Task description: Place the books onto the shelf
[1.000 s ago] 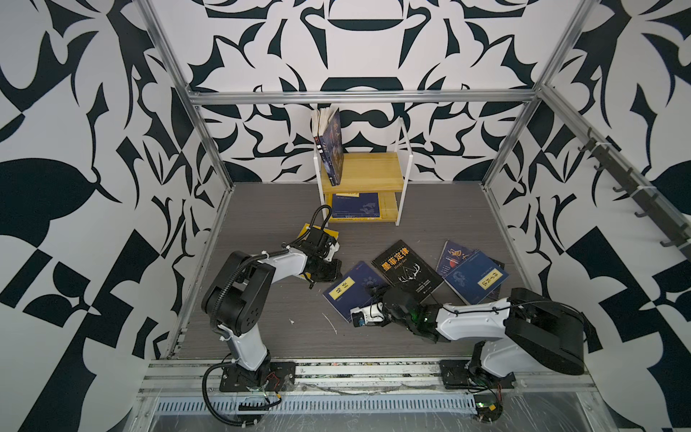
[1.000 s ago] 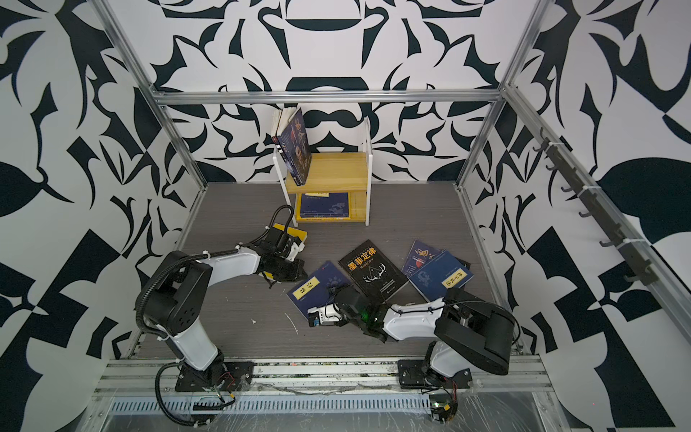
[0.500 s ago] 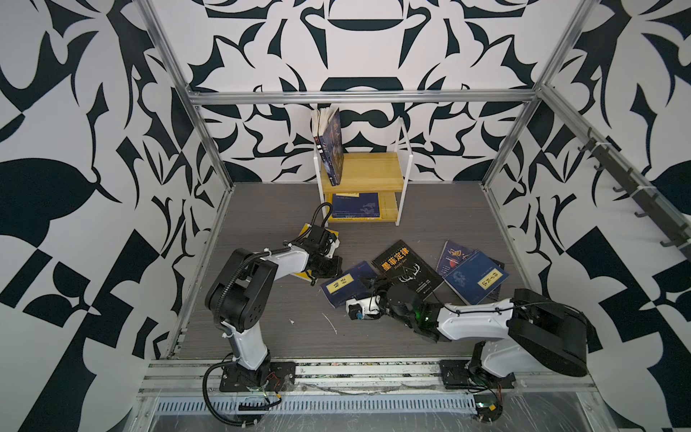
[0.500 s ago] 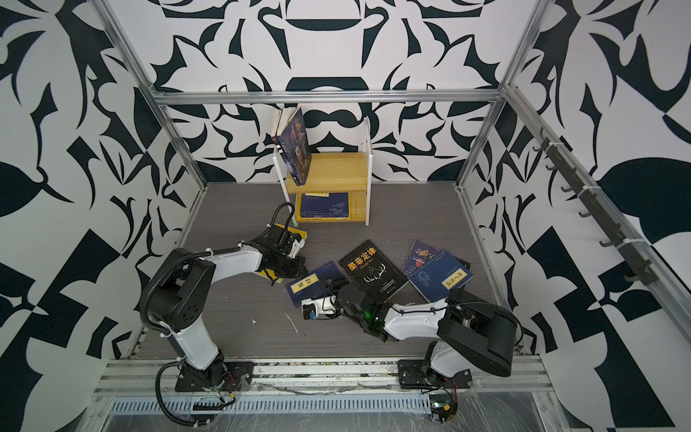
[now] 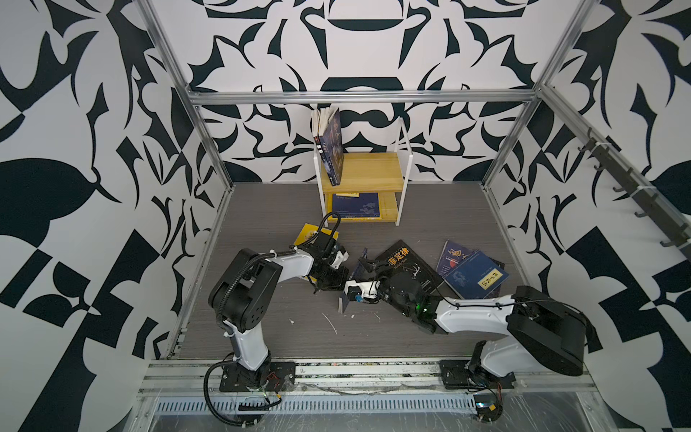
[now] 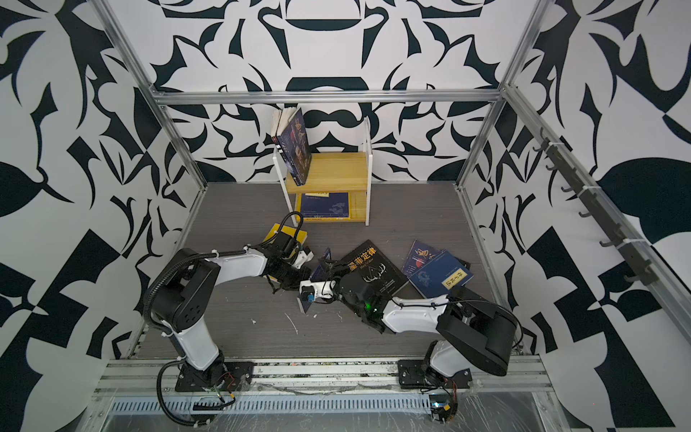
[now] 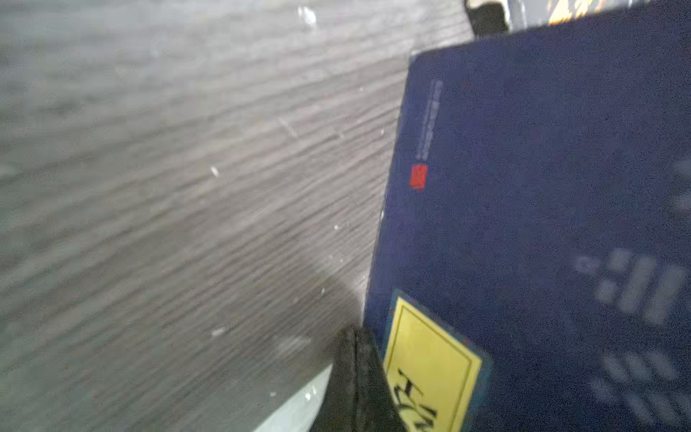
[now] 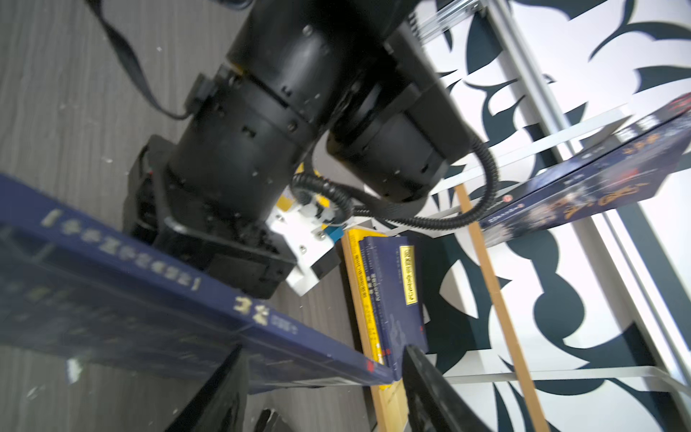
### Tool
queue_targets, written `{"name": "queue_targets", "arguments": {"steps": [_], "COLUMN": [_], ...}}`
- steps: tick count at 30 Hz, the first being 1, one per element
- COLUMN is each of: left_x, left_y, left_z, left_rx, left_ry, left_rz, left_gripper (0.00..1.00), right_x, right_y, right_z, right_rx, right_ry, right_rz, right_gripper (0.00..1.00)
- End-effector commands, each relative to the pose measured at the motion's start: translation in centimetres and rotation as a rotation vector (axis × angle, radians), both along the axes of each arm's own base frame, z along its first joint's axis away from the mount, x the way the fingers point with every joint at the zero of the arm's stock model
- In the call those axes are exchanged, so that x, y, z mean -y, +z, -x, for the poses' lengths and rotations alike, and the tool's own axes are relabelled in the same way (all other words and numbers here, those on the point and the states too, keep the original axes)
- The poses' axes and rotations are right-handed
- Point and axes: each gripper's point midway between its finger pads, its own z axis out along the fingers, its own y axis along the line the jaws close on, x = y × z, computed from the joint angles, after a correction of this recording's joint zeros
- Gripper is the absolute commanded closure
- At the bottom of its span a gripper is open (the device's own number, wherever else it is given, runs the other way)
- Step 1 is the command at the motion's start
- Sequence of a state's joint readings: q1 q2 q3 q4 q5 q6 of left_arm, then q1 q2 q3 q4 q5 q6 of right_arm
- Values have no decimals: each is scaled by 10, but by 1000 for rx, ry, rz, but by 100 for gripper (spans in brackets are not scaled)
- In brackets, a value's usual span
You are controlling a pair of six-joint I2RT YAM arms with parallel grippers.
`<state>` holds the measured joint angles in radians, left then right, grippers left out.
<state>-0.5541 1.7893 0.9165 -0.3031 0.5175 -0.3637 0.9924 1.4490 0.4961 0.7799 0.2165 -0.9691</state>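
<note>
A navy book with a yellow label stands tipped up on its edge between the two grippers. My left gripper is shut, its tips pressed against the cover beside the label. My right gripper is open and the book's spine runs across the gap between its fingers. The shelf stands at the back. Books lean upright on its top board, and a navy one lies flat on the lower board.
A yellow book lies partly under the left arm. A black book, a purple-blue one and a navy one lie on the floor at the right. White scraps dot the near floor. Patterned walls close in on three sides.
The navy book lay flat and now stands on edge. My right gripper rose and moved left under it, towards the left gripper. The left gripper shifted slightly right against the cover.
</note>
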Motion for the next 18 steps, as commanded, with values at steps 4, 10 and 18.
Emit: {"name": "queue_targets", "arguments": {"steps": [4, 10, 18], "left_x": [-36, -36, -37], "left_y": [-40, -38, -16], "left_z": [38, 36, 32], "left_rx": [-157, -147, -59], "left_ry": [9, 0, -19], "left_rz": [-190, -195, -171], "left_gripper": [99, 99, 91], "right_x": [10, 11, 16], "right_y": [-4, 15, 11], "right_z": [9, 18, 26], "right_rx": [-66, -105, -137], "right_ry": [1, 44, 61], "right_rz": [28, 85, 159], "right_gripper": [33, 31, 32]}}
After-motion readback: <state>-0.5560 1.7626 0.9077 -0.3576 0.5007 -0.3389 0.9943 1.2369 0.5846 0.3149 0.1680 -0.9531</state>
